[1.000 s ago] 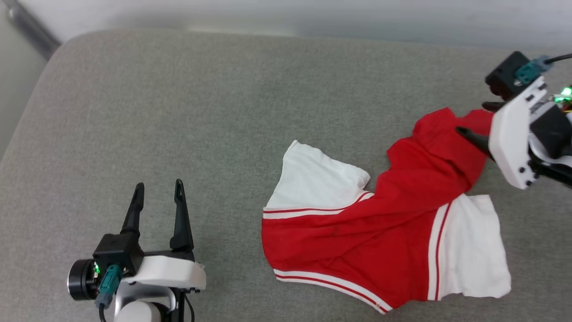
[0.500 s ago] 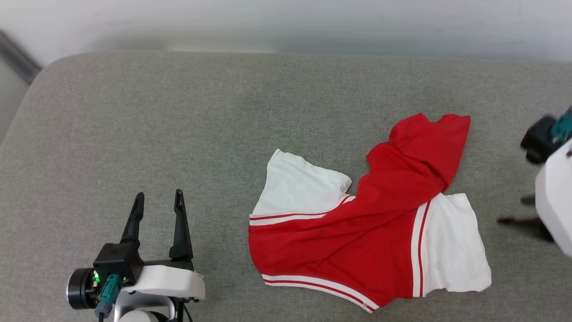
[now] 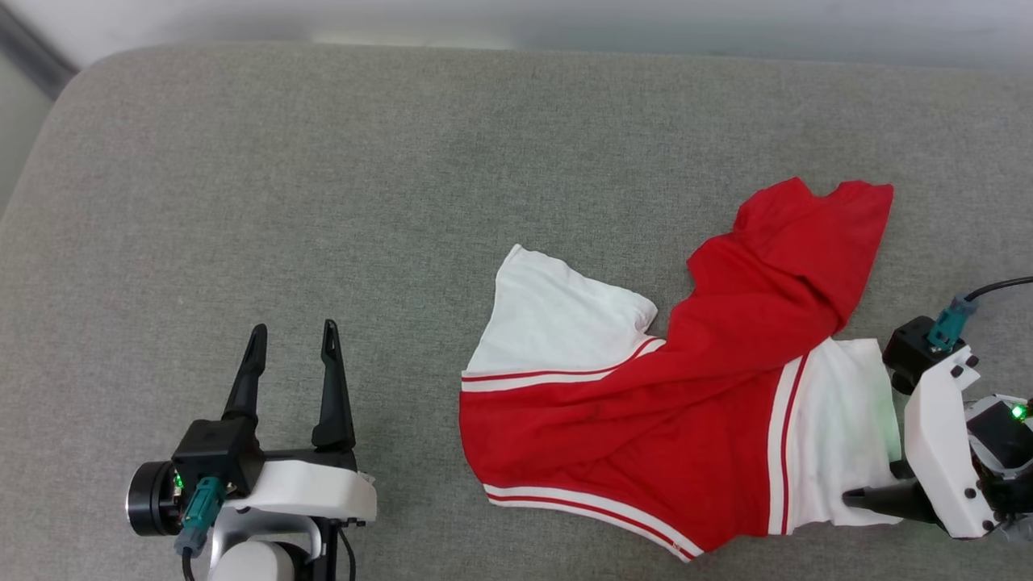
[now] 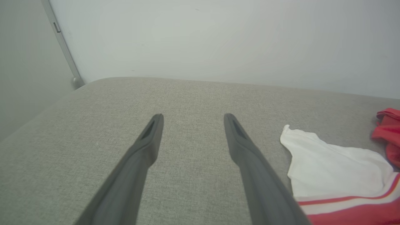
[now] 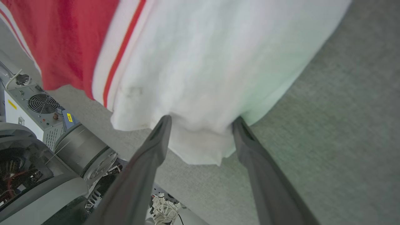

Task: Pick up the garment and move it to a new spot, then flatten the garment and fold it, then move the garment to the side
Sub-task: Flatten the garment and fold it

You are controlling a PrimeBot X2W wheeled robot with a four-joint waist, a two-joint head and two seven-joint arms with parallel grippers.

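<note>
The garment [image 3: 646, 420] lies crumpled on the grey cushion [image 3: 403, 202], right of centre. It is red with two white sleeves and striped trim, and its red body is twisted up toward the far right. My right gripper [image 3: 870, 482] is at the right sleeve's near corner, pointing left. The right wrist view shows this gripper [image 5: 201, 120] open, its fingers straddling the white sleeve corner [image 5: 203, 62]. My left gripper [image 3: 293, 331] stands open and empty at the lower left, well clear of the cloth. In the left wrist view it [image 4: 192, 117] points at bare cushion, with the other sleeve [image 4: 328, 165] to its right.
A pale wall [image 3: 565, 16] runs behind the cushion, whose rounded corner [image 3: 73, 89] is at the far left. The cushion's left half is bare fabric. Below the cushion's near edge, the right wrist view shows the robot's base and a fan box [image 5: 34, 109].
My right gripper has left the garment's red upper end and come down to the white sleeve's near corner. The head camera shifted. The garment and left gripper stay put.
</note>
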